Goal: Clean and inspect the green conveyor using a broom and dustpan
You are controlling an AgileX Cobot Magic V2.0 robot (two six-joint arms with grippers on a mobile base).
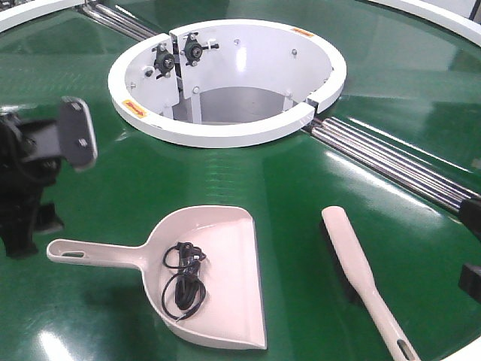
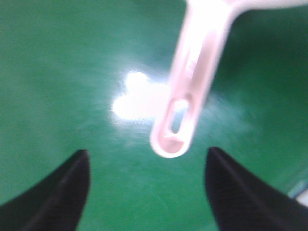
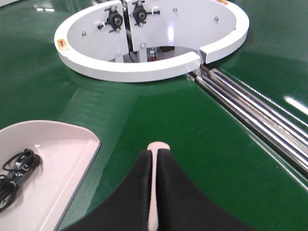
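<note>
Step judged: withdrawal stage, sweeping already done. Both tools are seen lying on the green conveyor [image 1: 248,173], on the near side of the white hub ring [image 1: 225,135]. The dustpan [image 1: 225,289] is set straight out from the ring, w/ its handle [image 2: 192,82] pointed away to the ring's left. The broom [image 1: 353,259] is laid out from the ring's right half, handle end trailing away from the ring. A black cable coil [image 1: 183,278] is seen inside the pan, so some debris is apparently collected already. Left gripper [image 2: 147,192]: jaws held wide apart, nothing between them. In the wrist view the slotted handle tip is seen just ahead of the gap, not inside it. Right gripper [image 3: 155,163]: jaws drawn together but for a thin slit, in which a pale strip, prob. the broom, is seen. Whether it is gripped or only seen through the gap can't be told; in the front view no jaws are seen on the broom. Next move, as judged: the left arm to be drawn back out of view; the right to be moved clear, both tools left lying. Hard to read: the left wrist view is blurred, w/ glare on the belt; the right arm is cut off at the front view's edge, beyond the chrome rollers [image 1: 391,162]; the broom's bristles are mostly hidden; the far belt is out of frame.
</note>
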